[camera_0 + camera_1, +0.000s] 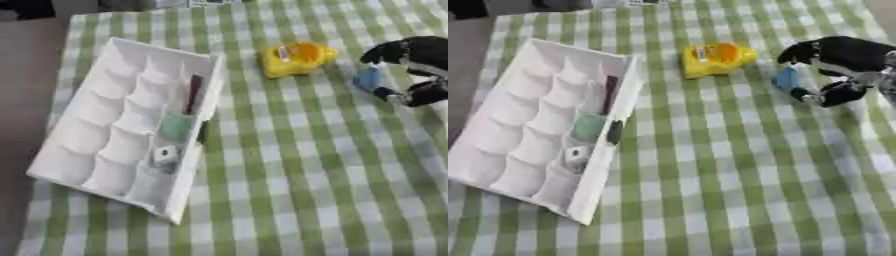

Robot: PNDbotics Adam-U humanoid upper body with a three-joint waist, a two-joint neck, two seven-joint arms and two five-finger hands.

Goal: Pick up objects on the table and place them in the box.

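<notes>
In the left eye view, the right hand (418,70) comes in over the right edge of the worktop (297,190), black and glossy, with its fingers spread open on either side of a small blue object (368,78). One dark finger arches over the top of the object and another dark part reaches in from below, so the blue piece sits between them; I cannot tell whether it rests on the cloth or is lifted clear of it. Just beside the hand, toward the far edge, lies a yellow plastic object (296,59), chunky and rounded, with an orange patch and a small label on top. The green-and-white checked cloth (289,150) looks soft and flat. Toward the left edge lies the white box (87,125), a long, shallow tray set askew, its inside moulded into rows of scooped hollows. In the row nearest the middle of the worktop are a thin dark red stick (193,93), a pale green piece (175,126) and a small white-and-grey item (164,154).

In the right eye view, the right hand (842,60) shows more fully: a bulky black back and silver joints, with the fingers open around the blue object (786,79), which peeks out on the side facing the box. The yellow object (715,59) sits apart from the hand. The box (509,130) overhangs the cloth's left edge onto a plain grey-brown surface (465,60).
</notes>
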